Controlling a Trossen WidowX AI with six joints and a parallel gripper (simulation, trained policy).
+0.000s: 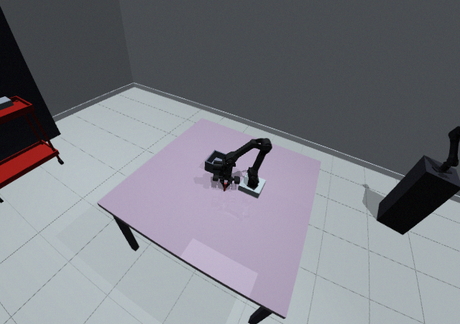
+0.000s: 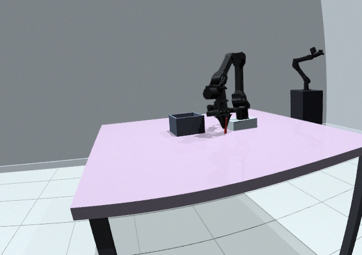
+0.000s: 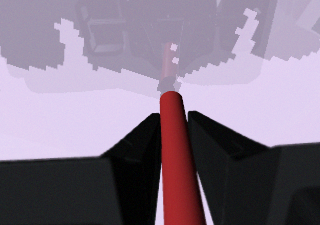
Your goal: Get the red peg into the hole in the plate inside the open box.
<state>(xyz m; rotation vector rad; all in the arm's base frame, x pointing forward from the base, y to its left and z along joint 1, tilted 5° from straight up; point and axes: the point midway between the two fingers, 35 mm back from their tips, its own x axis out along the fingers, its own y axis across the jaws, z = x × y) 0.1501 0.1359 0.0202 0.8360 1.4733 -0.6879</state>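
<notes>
"What is the biggest thing there?"
"The pink counter [image 1: 159, 187] [image 2: 175, 164] [image 3: 40, 127], with the black arm [image 1: 259, 162] [image 2: 238, 77] bent over it."
"And the next down?"
"The dark open box [image 1: 211, 167] [image 2: 186, 126], then the pale block [image 1: 248, 191] [image 2: 245, 125] under the arm's foot. Box and block stand apart."
"How does the gripper [image 1: 225, 186] [image 2: 224, 126] [image 3: 173, 120] stand?"
"It points down between those two, its fingers drawn in narrow and holding the red peg [image 1: 224, 187] [image 2: 225, 125] [image 3: 180, 160]."
"So the peg is outside the box?"
"Yes, nearly upright, nearer the block. Nobody can tell whether its lower end touches the counter."
</notes>
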